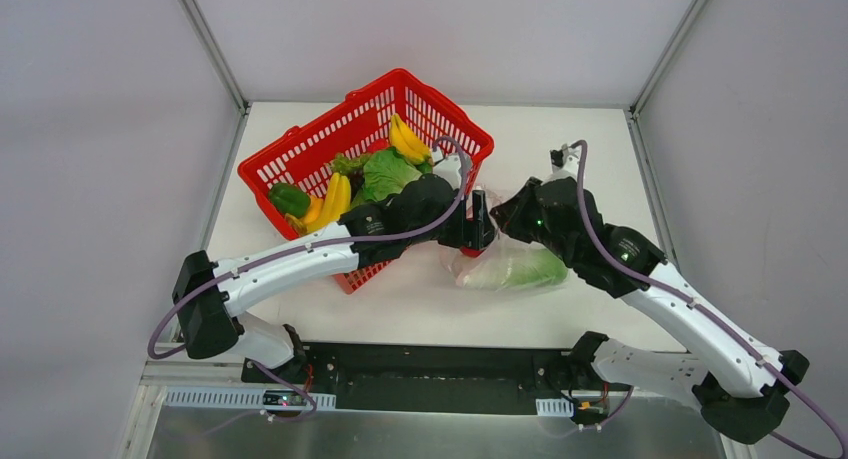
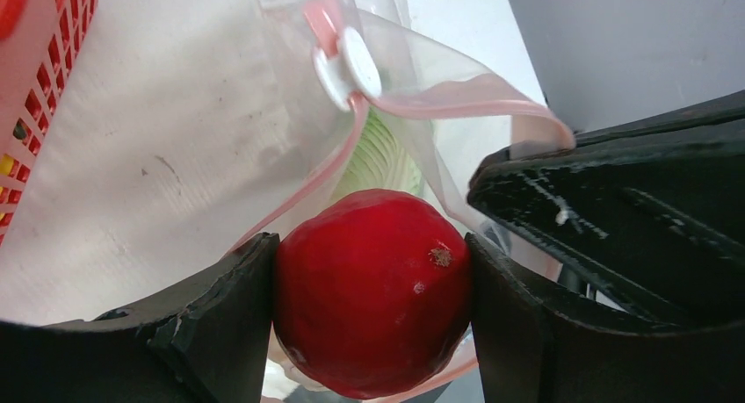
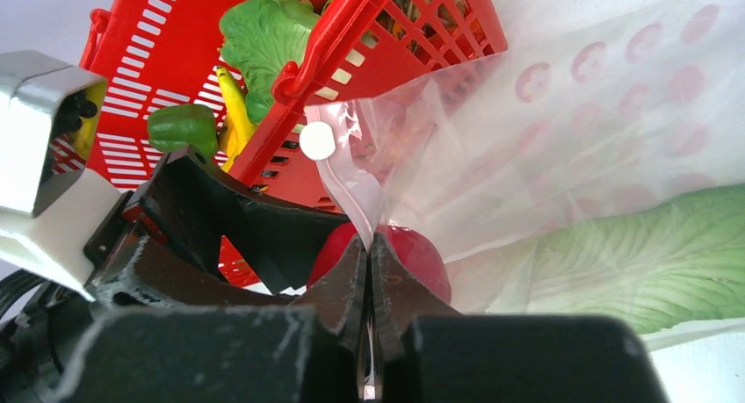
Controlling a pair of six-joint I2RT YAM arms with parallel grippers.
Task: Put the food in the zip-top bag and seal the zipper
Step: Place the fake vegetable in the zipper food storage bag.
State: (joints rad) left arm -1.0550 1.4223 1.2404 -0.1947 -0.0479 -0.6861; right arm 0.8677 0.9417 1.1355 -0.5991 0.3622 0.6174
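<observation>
- The left gripper has its jaws spread partway and clamps a round red fruit. Both fingers press flat against the fruit's sides.
- The fruit sits right at the mouth of the zip-top bag, between the two lips of the opening and not fully inside.
- The right gripper has its jaws pressed together. It pinches the bag's mouth edge along the pink zipper and lifts that lip.
- A white slider sits on the zipper at one end of the mouth, beyond the fruit.
- The zipper is unsealed: its two strips part around the fruit.
- A long white-green cabbage lies inside the bag, deep beyond the mouth.
- The red mesh basket stands just beside the bag, on the mouth side. It holds bananas, a leafy green and a green pepper.
- The two grippers crowd together at the bag's mouth.
- Bare table lies open beyond the bag, on the side away from the basket.
</observation>
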